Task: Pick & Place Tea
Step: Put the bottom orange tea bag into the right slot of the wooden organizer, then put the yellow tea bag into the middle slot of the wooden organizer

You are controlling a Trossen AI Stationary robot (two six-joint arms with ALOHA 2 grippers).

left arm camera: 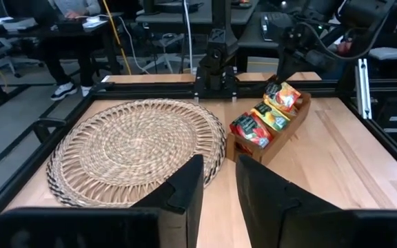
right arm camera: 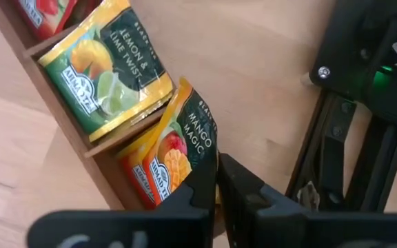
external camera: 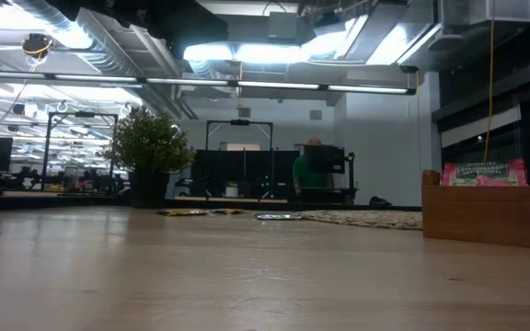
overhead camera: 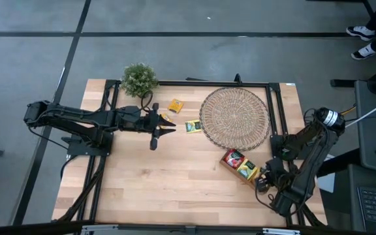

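On a wooden desk (overhead camera: 175, 189), the right gripper (right arm camera: 216, 184) reaches into the end compartment of the wooden compartment tray (overhead camera: 230, 168) near the desk's right front corner, its fingers nearly together beside the edge of a mango tea sachet (right arm camera: 174, 155); whether it is pinching the wrapper or has just let go cannot be told. In the next compartment stands a lemon and lime sachet (right arm camera: 109, 65), and a red-wrapped one (left arm camera: 252, 127) fills the compartment beyond it, as the left wrist view shows. Away from the tray, a yellow sachet (overhead camera: 175, 105) lies flat on the desk between the small potted plant (overhead camera: 139, 79) and the round woven mat (overhead camera: 234, 118), and a green-and-yellow sachet (overhead camera: 192, 126) lies just beside the mat's left rim. A third wrapper may sit under the left arm's wrist, but it is too small to be sure. The left gripper (overhead camera: 167, 130) hovers near those loose sachets with its fingers parted and nothing visibly between them, facing the mat. The mat itself carries no sachets. Judging by the layout, the job is only partly done: a few sachets stand sorted in the tray, at least two remain loose on the desk, and most of the tea is not accounted for in these views.
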